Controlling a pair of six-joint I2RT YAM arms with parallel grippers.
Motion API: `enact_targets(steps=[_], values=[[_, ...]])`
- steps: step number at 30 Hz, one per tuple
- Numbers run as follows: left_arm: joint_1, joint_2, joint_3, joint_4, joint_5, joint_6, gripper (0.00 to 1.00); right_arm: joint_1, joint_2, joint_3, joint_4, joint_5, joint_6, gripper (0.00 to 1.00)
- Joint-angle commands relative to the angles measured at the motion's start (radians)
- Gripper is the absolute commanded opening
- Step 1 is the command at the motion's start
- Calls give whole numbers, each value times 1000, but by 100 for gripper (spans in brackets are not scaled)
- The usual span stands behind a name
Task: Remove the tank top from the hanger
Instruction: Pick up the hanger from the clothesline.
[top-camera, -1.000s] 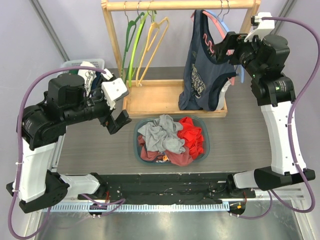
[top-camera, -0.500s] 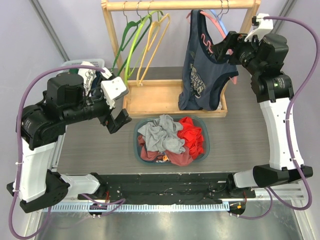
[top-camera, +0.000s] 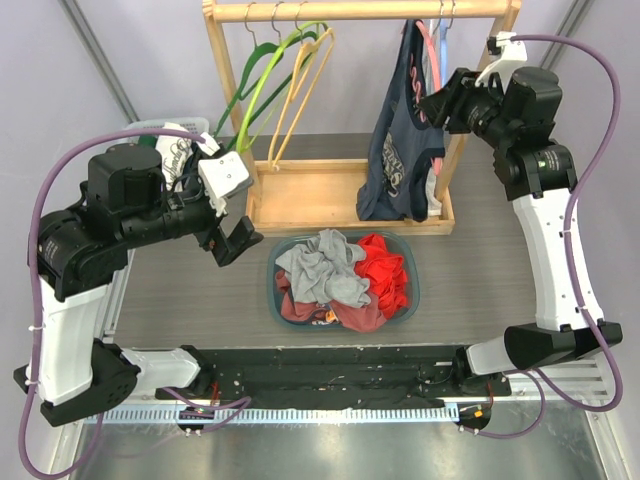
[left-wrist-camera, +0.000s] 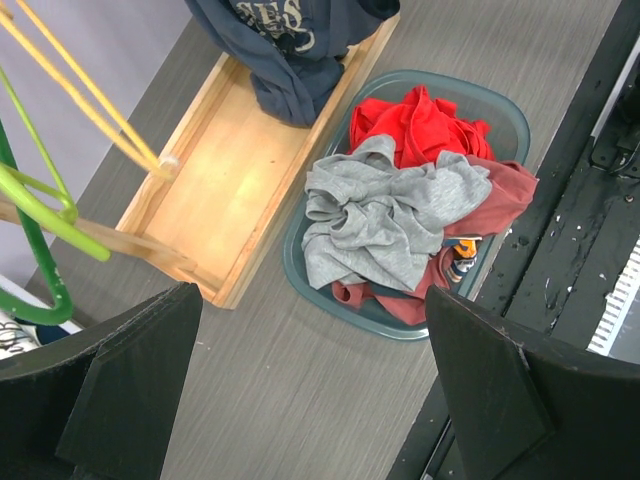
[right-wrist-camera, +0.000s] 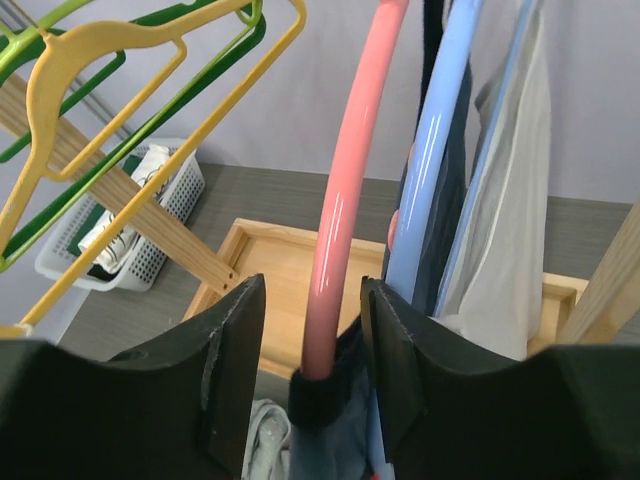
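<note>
- Tank top (top-camera: 400, 160): navy, pale print seen on front.
- Pink hanger (right-wrist-camera: 340, 200), lt-blue hanger (right-wrist-camera: 432, 170), yellow hanger (right-wrist-camera: 150, 35), green hangers (left-wrist-camera: 50, 212) noted.
- Basket (left-wrist-camera: 296, 262): grey-teal.
- Clothes in it: grey garment (left-wrist-camera: 390, 215), red garment (left-wrist-camera: 420, 125), maroon garment (left-wrist-camera: 505, 190).

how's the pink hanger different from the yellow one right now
The pink hanger carries the navy tank top; the yellow hanger is bare. The pink hanger sits between the right gripper's fingers; the yellow hanger is untouched. Both hang from the wooden rail.
</note>
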Motion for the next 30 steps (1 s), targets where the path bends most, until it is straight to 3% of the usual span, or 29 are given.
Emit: enact_targets(steps=[1,9,16,23,30], values=[[12,4,30,24,32,-14,100,17,-3,63,-11,3,-8,49],[19,10,39,23,51,-17,100,84,-18,160,-60,40,-14,72],[24,10,42,23,59,-19,100,168,7,232,-95,95,0,74],[28,2,35,21,60,-17,100,230,-39,129,-46,302,5,79],[28,-4,18,19,62,-14,100,231,-121,26,-15,351,-8,79]])
